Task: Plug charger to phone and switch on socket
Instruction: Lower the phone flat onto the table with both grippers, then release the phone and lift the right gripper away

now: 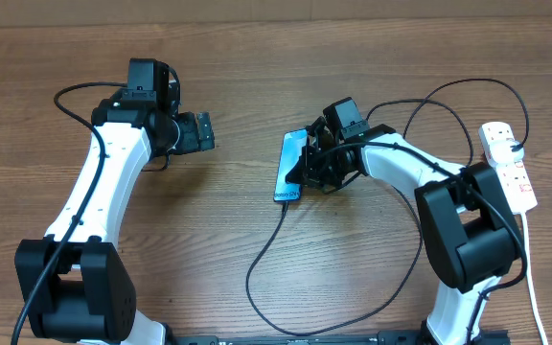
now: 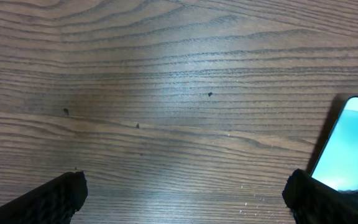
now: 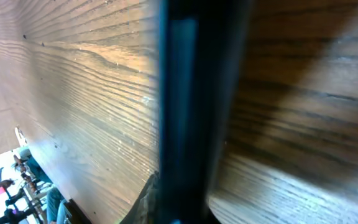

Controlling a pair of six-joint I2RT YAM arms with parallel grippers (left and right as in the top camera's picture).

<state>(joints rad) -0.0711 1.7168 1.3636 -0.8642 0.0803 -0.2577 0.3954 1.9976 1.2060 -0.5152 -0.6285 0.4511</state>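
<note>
From overhead, the slim black-edged smartphone with a light blue screen is tilted up near the middle of the wooden bench, closer to its far edge than its near one. The long thin black charger cable runs up to the phone's near short end and appears to be seated there, so the plugging step looks done or nearly so. The white elongated power strip with red switches sits well apart toward the right edge, with the right arm close beside it. Its switch positions are too small to read, so that step seems to be left. The right jaws are closed at the phone's right long edge, and whether they pinch anything cannot be told. The cable loops close around the right arm and could snag on a swing toward the strip. The left jaws hang wide open and empty over bare bench left of the phone. The left wrist view shows open wood between both fingertips, with the phone's corner at the right. The right wrist view is a blurred dark band with a blue strip, probably the phone's edge.
</note>
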